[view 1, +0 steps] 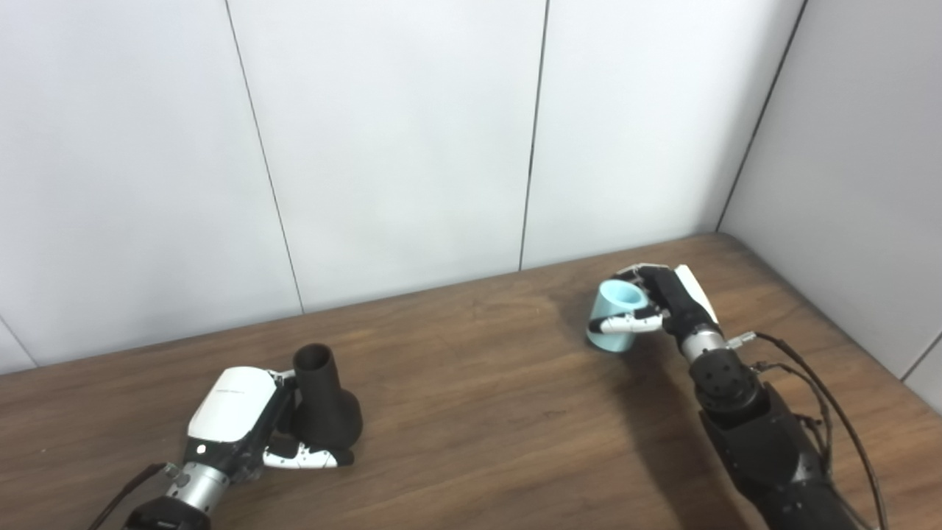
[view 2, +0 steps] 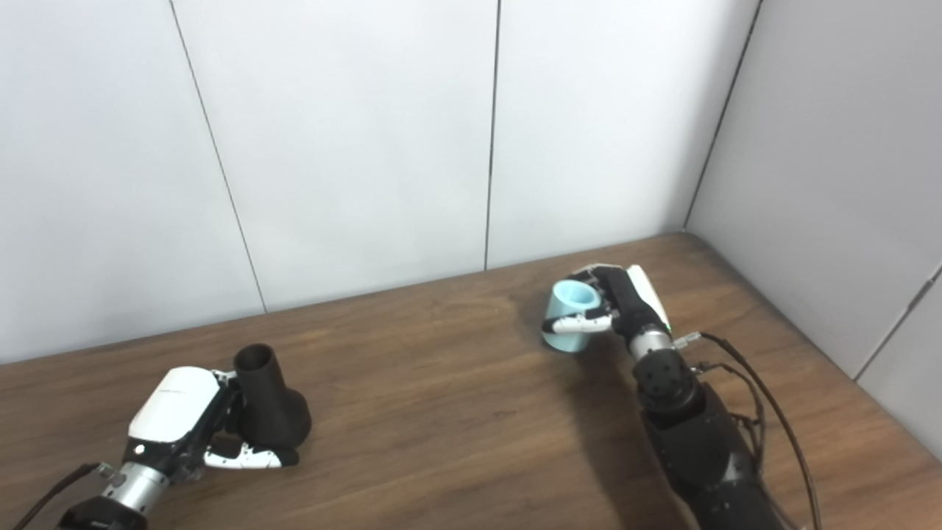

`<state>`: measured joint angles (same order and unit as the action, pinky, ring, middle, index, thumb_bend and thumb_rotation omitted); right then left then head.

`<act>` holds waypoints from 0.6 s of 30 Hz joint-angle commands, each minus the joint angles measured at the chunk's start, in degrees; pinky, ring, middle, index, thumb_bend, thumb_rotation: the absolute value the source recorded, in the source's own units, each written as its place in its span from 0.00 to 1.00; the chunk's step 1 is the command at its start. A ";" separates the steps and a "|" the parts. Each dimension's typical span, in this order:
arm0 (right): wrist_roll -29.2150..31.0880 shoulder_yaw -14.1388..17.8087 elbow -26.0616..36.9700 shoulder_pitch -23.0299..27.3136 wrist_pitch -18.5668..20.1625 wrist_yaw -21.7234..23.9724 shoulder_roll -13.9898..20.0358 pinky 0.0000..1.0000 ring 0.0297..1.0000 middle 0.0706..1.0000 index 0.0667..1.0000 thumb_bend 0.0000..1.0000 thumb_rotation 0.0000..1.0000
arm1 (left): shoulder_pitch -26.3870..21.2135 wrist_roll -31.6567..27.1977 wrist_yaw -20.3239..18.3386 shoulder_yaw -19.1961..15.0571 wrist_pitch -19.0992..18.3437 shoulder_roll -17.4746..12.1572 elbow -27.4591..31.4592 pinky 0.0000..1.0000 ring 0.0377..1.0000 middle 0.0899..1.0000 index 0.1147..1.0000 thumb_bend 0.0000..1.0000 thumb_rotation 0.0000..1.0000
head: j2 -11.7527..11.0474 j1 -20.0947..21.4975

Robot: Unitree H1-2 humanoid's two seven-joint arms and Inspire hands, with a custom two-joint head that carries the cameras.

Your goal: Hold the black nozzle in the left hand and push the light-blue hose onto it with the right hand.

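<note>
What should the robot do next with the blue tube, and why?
Probably carry the hose leftward toward the nozzle. Each robot hand already has its part: the right hand wraps the hose, the left hand is at the nozzle, but a wide stretch of bare table lies between them.

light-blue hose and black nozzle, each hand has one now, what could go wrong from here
1. The light-blue hose is short and tilted in the right hand, with the thumb across its side; it may meet the nozzle crooked and jam.
2. The left hand grips the black nozzle low, near its flared base; a hard push could tip it or make it slip.
3. The two parts are far apart across the table, so alignment must be found mid-air.
</note>
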<state>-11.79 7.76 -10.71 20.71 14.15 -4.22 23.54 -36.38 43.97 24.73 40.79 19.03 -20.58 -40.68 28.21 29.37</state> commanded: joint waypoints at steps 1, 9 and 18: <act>0.94 0.32 7.52 4.15 0.05 1.28 1.32 0.40 0.40 0.47 0.47 0.52 0.00 | 9.48 3.81 -9.49 5.04 -0.31 -0.37 -2.93 0.42 0.41 0.42 0.45 0.50 0.00 | 0.08 -0.52; 0.27 -4.20 16.66 10.70 1.43 4.04 -2.47 0.34 0.38 0.45 0.50 0.51 0.00 | 10.09 3.76 -9.07 5.22 -1.46 1.24 -1.70 0.39 0.39 0.41 0.46 0.50 0.00 | 0.23 -7.91; -1.65 -11.42 18.41 17.49 5.60 8.88 -5.73 0.33 0.37 0.44 0.50 0.51 0.00 | 10.58 4.80 -8.22 5.85 -3.57 3.74 -1.44 0.40 0.39 0.40 0.44 0.50 0.00 | 0.77 -18.12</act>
<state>-12.40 -3.38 5.30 34.24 20.14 4.23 17.38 -35.67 44.52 24.07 40.87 16.23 -19.30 -38.46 28.92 11.70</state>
